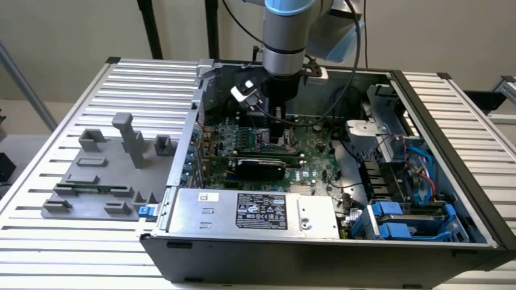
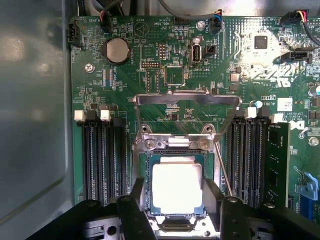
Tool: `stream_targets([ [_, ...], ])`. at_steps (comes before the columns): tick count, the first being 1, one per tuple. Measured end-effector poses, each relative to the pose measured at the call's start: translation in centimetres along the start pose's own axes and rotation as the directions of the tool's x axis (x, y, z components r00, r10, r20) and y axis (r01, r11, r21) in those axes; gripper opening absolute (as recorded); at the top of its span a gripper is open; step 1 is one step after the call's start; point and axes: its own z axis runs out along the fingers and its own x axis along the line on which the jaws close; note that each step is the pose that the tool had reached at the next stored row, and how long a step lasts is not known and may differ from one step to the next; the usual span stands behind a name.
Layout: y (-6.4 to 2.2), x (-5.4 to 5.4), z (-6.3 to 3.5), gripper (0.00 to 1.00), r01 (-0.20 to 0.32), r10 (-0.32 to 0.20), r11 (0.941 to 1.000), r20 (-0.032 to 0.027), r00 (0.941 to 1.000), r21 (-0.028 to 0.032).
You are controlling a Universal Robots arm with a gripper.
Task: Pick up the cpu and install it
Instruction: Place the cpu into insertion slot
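We are looking into an open computer case [image 1: 322, 260] on a slatted bench [image 1: 451, 109]. The cpu [image 2: 176, 182] is lying squarely within the socket [image 2: 143, 167], and the end effector [image 2: 176, 197] is straddling it. It is not clamping the chip but standing loose. We are judging the chip light, thin, stiff and fragile, best taken by opposite edges. Memory slots [image 2: 102, 160] are flanking the socket, the hinged frame [image 2: 186, 97] is standing open, and a thin lever [image 2: 225, 175] is crowding one side.
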Motion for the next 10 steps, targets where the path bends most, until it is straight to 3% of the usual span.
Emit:
stream_targets([
  [2,0.0,0.0,-0.13,0.47,0.0,0.0,1.0,0.0,1.0,0.0],
  [3,0.0,0.0,-0.18,0.47,0.0,0.0,1.0,0.0,1.0,0.0],
  [4,0.0,0.0,-0.23,0.36,0.0,0.0,1.0,0.0,1.0,0.0],
  [10,0.01,-0.01,-0.56,0.18,0.0,0.0,1.0,0.0,1.0,0.0],
])
